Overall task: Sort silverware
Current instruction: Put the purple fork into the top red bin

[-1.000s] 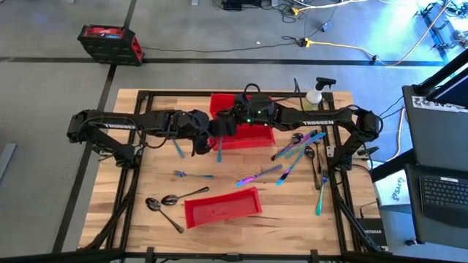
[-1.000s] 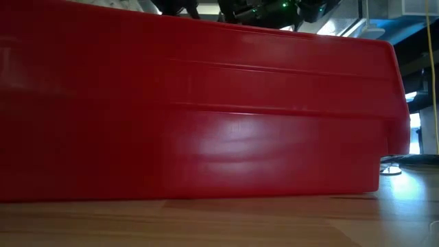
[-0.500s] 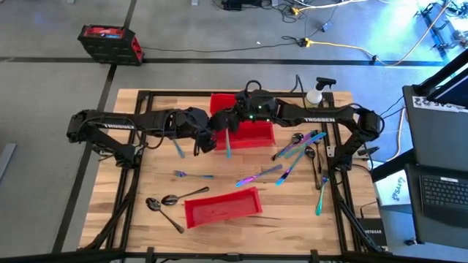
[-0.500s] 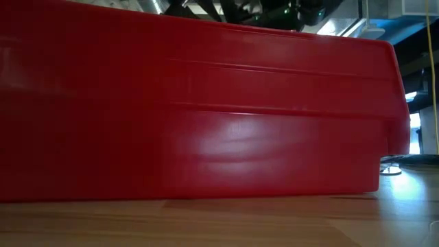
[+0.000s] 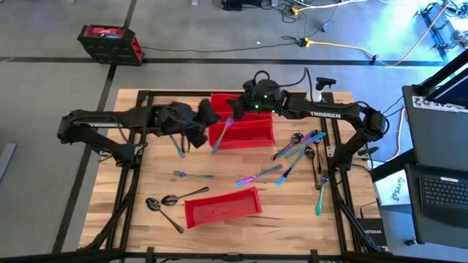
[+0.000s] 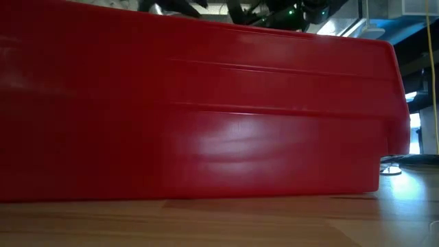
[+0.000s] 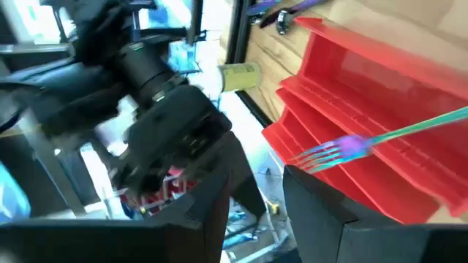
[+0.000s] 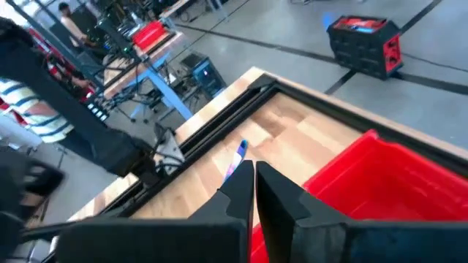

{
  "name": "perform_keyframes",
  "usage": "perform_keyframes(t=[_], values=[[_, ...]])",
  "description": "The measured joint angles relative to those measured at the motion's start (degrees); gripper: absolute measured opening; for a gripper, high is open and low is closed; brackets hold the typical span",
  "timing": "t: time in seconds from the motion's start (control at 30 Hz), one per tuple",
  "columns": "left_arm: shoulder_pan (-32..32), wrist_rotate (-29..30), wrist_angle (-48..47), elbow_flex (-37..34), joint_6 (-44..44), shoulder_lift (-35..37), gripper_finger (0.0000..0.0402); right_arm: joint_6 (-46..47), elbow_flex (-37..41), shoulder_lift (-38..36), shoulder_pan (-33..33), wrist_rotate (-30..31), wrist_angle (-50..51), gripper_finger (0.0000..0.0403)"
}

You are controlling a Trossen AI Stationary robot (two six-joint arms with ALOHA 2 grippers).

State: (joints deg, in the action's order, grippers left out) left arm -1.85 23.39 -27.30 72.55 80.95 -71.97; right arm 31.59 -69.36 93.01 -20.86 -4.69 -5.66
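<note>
The wooden tabletop [image 5: 146,168] carries three red bins: the far two lie under the right fingers, the near bin [image 5: 221,207] well in front of them. Those fingers are pressed together, holding nothing; a teal fork [image 5: 219,139] is loose over the far bins' edge. The left fingers [image 5: 191,137] stand spread just beside the fork, gripping nothing. More silverware [image 5: 296,150] lies scattered off to the right.

A robotics lab or workshop: grey concrete floor [image 5: 58,80], loose cables [image 5: 336,45] at the frame's top, a red toolbox [image 5: 110,42] upper left, a laptop [image 5: 444,193] at right.
</note>
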Motion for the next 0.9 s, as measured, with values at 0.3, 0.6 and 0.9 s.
perform_keyframes(t=[0.3, 0.6, 0.9], values=[[1.3, -0.1, -3.8, 0.0, -11.3, 4.5, 0.0114, -2.8, 0.0, -0.7, -0.1, -1.1, 1.9, 0.0], [2.0, -7.4, -14.1, -0.1, -32.0, 4.0, 0.0114, -5.2, 0.0, -1.2, -0.2, -6.6, 2.4, 0.0001], [6.1, -15.6, -7.9, -9.3, -74.5, 4.1, 0.0114, -9.9, 0.0, -3.4, -0.1, -6.9, 2.7, 0.0001]])
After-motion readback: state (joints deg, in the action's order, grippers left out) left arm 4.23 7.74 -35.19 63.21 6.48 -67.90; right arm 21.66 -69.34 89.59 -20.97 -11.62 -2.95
